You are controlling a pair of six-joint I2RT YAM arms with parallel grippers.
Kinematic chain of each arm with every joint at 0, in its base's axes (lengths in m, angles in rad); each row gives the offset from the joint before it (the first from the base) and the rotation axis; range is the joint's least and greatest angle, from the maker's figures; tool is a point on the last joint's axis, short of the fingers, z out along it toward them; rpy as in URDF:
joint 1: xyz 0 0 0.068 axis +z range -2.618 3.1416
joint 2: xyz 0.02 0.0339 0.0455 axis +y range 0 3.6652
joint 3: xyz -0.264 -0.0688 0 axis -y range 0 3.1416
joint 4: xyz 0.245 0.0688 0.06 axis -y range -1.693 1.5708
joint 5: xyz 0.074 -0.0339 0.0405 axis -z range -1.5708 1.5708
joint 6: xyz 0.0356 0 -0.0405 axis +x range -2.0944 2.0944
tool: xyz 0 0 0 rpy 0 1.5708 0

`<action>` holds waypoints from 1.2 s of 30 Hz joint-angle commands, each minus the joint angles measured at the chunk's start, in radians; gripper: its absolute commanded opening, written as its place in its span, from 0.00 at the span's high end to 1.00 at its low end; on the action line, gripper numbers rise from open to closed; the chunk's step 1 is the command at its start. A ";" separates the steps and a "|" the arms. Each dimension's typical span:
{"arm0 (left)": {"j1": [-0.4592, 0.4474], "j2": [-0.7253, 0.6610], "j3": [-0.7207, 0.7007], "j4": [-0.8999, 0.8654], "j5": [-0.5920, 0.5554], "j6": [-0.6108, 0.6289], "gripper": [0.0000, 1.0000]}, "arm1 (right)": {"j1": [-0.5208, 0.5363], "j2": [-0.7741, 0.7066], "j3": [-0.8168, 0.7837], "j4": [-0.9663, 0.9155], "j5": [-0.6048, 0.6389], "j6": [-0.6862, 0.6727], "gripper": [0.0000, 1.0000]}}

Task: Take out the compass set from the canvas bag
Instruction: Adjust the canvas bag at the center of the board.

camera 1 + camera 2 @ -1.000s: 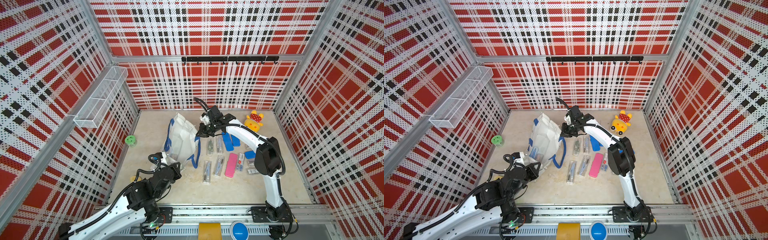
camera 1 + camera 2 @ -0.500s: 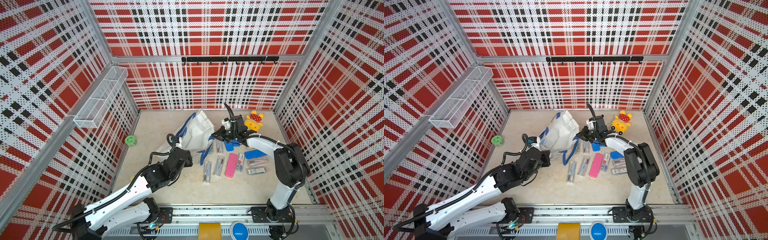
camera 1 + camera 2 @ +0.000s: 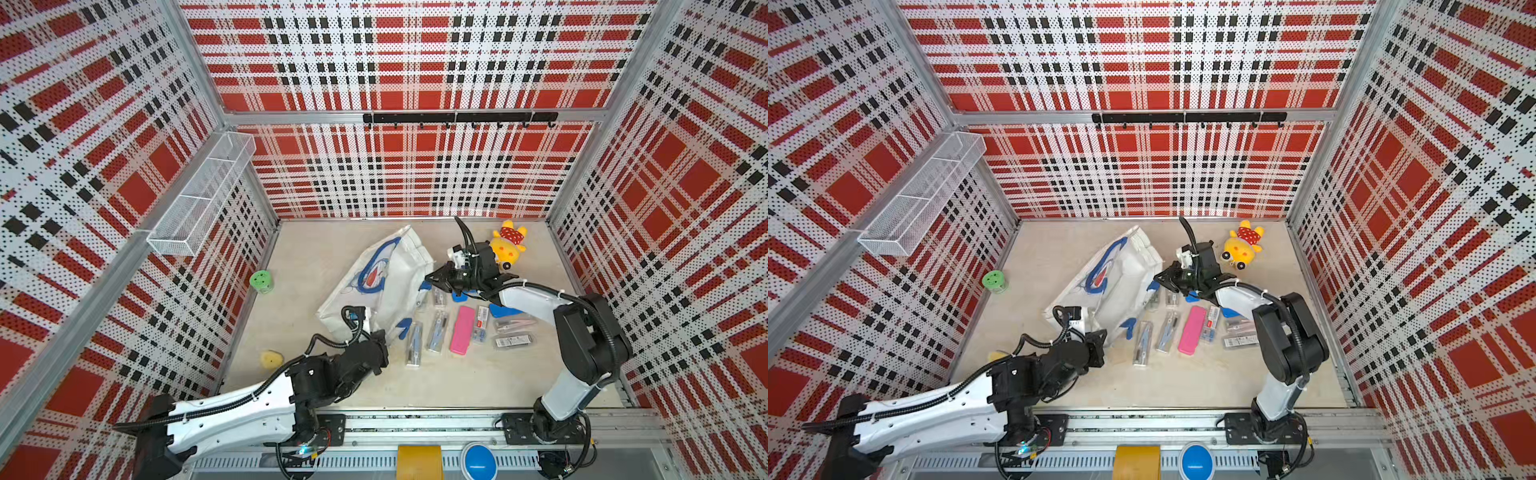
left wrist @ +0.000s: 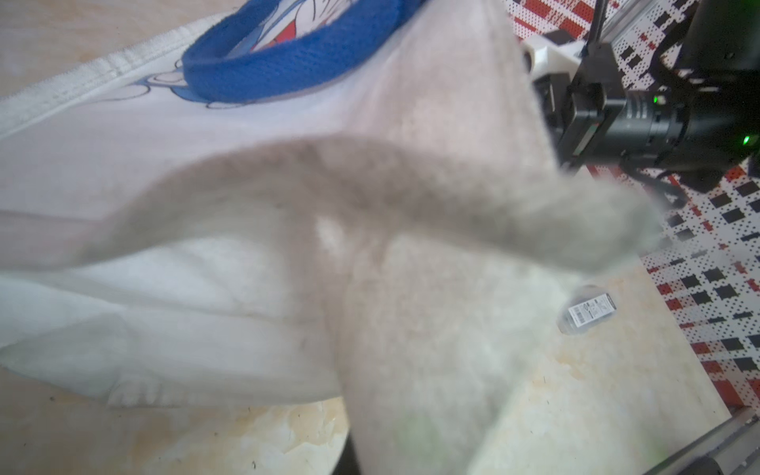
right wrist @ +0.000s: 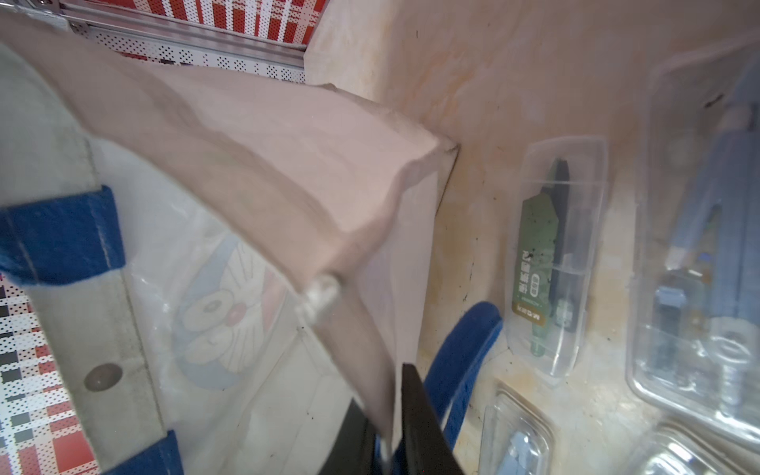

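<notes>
Sagging flatter than a moment ago, the canvas bag [image 3: 386, 286] is clamped at its base by the left gripper [image 3: 380, 337], and the right gripper [image 3: 432, 279] is opening at its rim. The compass set [image 3: 436, 332] lies outside on the table [image 3: 457, 382], so extraction looks done.

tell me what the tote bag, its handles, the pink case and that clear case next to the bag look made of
canvas bag: woven cloth, likely cotton canvas, matte off-white; it folds softly and has a stitched hem.
blue handles: woven webbing, with a coarse weave visible up close.
pink case: smooth opaque shell, probably plastic.
clear case: hard transparent plastic, glossy; its contents show through.
</notes>
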 commanded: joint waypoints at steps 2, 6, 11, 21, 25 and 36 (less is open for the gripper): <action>-0.068 0.034 0.008 0.018 -0.113 -0.059 1.00 | -0.008 -0.122 0.018 -0.084 0.075 -0.069 0.65; -0.084 0.082 0.020 0.028 -0.124 -0.077 1.00 | -0.008 -0.255 0.072 -0.298 0.205 -0.155 0.52; -0.092 0.093 0.008 0.061 -0.130 -0.092 1.00 | 0.027 -0.339 0.143 -0.478 0.258 -0.179 0.63; -0.100 0.113 0.025 0.003 -0.119 -0.134 1.00 | 0.253 -0.131 0.186 -0.425 0.176 0.043 0.90; -0.101 0.136 0.046 -0.034 -0.088 -0.127 1.00 | 0.279 0.014 0.285 -0.391 0.131 0.088 0.88; -0.143 0.086 0.059 -0.074 -0.151 -0.117 1.00 | 0.335 0.313 0.410 -0.111 0.043 0.313 0.66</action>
